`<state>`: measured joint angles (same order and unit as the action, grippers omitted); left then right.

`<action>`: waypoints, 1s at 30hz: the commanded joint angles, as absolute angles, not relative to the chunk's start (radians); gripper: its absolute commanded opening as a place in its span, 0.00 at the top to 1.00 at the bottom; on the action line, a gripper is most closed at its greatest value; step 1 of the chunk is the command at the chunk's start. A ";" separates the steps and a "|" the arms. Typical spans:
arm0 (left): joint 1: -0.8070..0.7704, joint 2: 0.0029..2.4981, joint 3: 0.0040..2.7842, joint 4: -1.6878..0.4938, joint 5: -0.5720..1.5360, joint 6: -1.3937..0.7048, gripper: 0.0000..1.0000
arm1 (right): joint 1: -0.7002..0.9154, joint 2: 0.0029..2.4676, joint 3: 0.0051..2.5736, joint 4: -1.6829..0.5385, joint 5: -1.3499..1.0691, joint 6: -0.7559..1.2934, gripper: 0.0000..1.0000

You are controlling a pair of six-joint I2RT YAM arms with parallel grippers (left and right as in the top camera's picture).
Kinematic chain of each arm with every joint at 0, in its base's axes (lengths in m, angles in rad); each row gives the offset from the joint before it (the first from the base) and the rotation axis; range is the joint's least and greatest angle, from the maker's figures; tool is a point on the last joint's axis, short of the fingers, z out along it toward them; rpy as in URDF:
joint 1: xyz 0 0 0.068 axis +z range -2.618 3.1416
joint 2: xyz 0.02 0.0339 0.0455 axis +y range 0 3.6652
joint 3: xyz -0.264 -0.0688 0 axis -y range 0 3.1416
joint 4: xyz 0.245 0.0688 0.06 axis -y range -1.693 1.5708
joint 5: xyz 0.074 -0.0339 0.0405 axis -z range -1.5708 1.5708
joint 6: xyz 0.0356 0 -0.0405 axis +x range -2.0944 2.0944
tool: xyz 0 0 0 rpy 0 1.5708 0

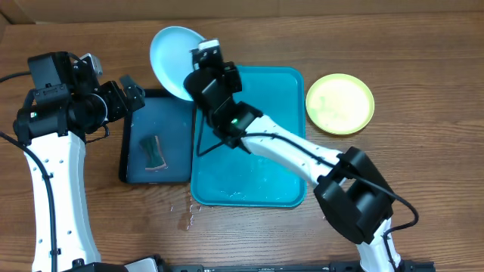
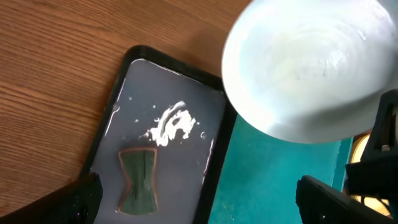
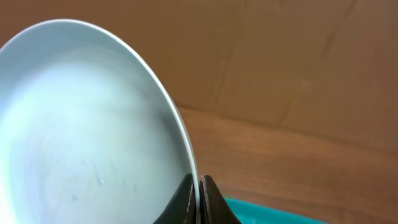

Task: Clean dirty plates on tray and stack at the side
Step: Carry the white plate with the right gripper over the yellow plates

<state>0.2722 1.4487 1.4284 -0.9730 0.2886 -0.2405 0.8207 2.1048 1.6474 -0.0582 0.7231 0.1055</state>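
My right gripper (image 1: pixel 198 79) is shut on the rim of a light blue plate (image 1: pixel 174 59), which it holds tilted above the far left corner of the turquoise tray (image 1: pixel 249 185). In the right wrist view both fingertips (image 3: pixel 186 198) pinch the plate's (image 3: pixel 81 137) thin edge. From the left wrist camera the same plate (image 2: pixel 311 68) hangs over the tray (image 2: pixel 273 180) corner. My left gripper (image 1: pixel 128 94) is open above the far end of the black tray, holding nothing. A yellow-green plate (image 1: pixel 339 103) lies flat on the table to the right of the turquoise tray.
A black tray (image 1: pixel 155 140) sits left of the turquoise tray, holding a green sponge (image 1: pixel 154 152), with a patch of glare on its wet surface. Water drops (image 1: pixel 185 215) lie on the wood near the trays' front corner. A cardboard wall stands at the back.
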 commanded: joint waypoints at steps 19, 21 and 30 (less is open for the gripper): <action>0.275 1.435 1.438 -0.971 0.304 -0.250 0.00 | 0.087 1.866 1.656 -0.781 -0.066 0.531 0.96; 0.275 1.435 1.438 -0.971 0.304 -0.250 0.00 | 0.008 1.867 1.654 -0.852 -0.065 0.530 0.96; 0.275 1.435 1.438 -0.971 0.304 -0.250 0.00 | -0.191 1.869 1.554 -0.954 -0.065 0.486 0.96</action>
<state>0.2722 1.4487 1.4284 -0.9730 0.2893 -0.2405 -0.1833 1.8957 1.5894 -0.9581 -0.0383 0.4980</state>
